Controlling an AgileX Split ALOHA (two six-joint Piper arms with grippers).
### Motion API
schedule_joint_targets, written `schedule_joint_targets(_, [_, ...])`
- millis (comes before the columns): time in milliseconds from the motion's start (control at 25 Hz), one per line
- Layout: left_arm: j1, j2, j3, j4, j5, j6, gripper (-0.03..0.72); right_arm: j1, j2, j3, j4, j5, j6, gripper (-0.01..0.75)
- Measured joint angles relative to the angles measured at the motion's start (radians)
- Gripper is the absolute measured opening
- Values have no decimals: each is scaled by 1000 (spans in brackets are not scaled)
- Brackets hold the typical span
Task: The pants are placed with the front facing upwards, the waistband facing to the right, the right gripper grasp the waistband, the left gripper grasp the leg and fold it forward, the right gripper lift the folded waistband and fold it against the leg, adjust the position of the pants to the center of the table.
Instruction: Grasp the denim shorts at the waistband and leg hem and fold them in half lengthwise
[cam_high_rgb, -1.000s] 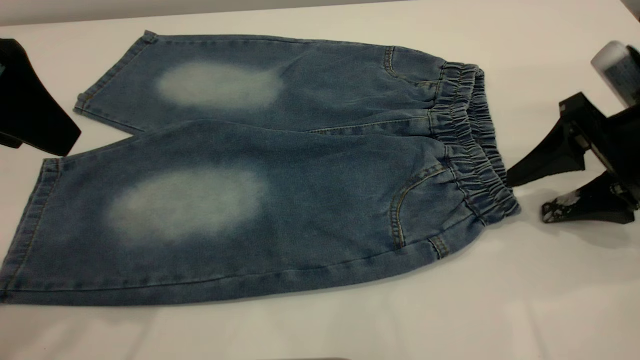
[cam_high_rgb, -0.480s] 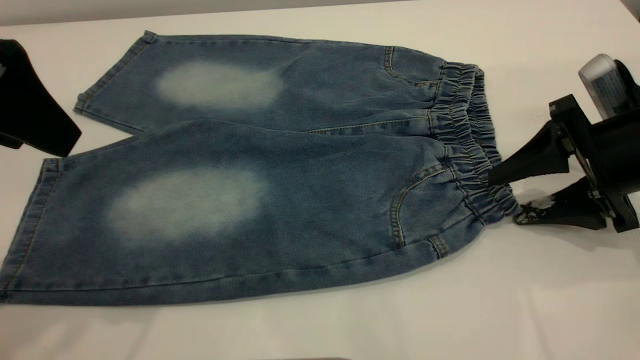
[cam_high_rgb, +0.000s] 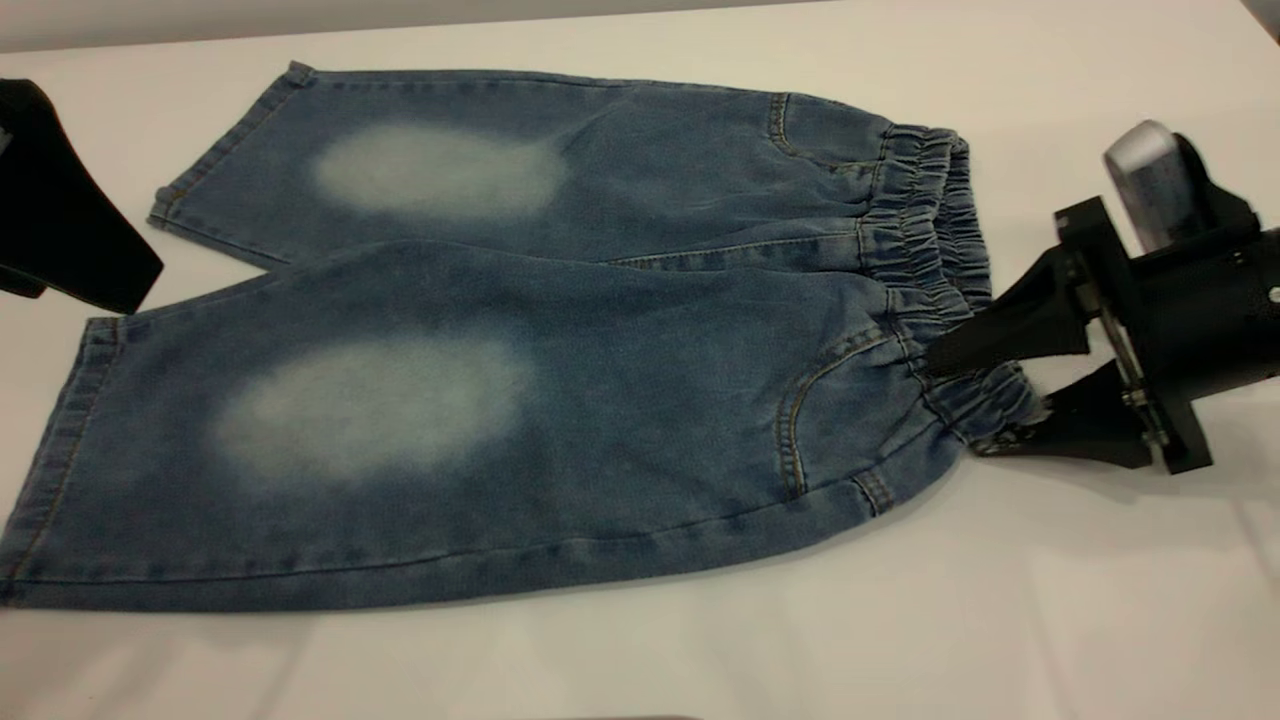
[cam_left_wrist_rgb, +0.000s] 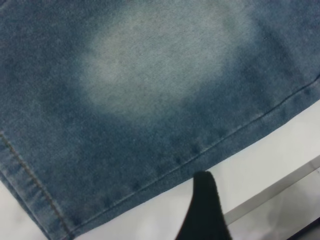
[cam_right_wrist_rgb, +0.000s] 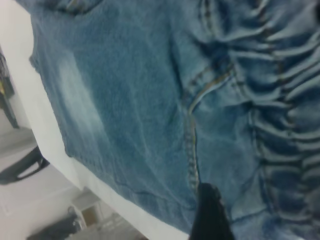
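The right gripper (cam_high_rgb: 975, 400) has its two fingers spread, one lying over the waistband (cam_high_rgb: 940, 290) and the other at table level beside its near corner, straddling the ruched edge without being clamped. The pants (cam_high_rgb: 520, 340) lie flat, front up, on the table (cam_high_rgb: 900, 620), waistband right. The left gripper (cam_high_rgb: 60, 210) hovers by the far leg hem; I can't tell its fingers' state.

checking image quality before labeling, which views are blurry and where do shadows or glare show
Exterior view: sharp, even light; the right gripper casts a soft shadow on the table; no glare. Left wrist view: the pants slightly soft, a dark finger blurred. Right wrist view: softest, the waistband smeared.
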Motion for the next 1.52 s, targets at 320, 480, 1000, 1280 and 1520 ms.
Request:
schedule_joint_targets(320, [0, 0, 0, 1, 0, -1, 496, 3, 4, 0, 14, -32, -30, 195])
schedule_joint_targets(480, [0, 16, 0, 52, 0, -5, 496, 3, 4, 0, 20, -30, -41, 57])
schedule_joint_targets(1000, [0, 227, -7, 326, 0, -55, 496, 3, 12, 0, 66, 27, -63, 51])
schedule_joint_targets(1280, [0, 355, -10, 536, -23, -52, 496, 3, 12, 0, 73, 33, -64, 51])
schedule_joint_targets(1520, [0, 411, 14, 620, -75, -19, 496, 3, 12, 0, 76, 35, -67, 51])
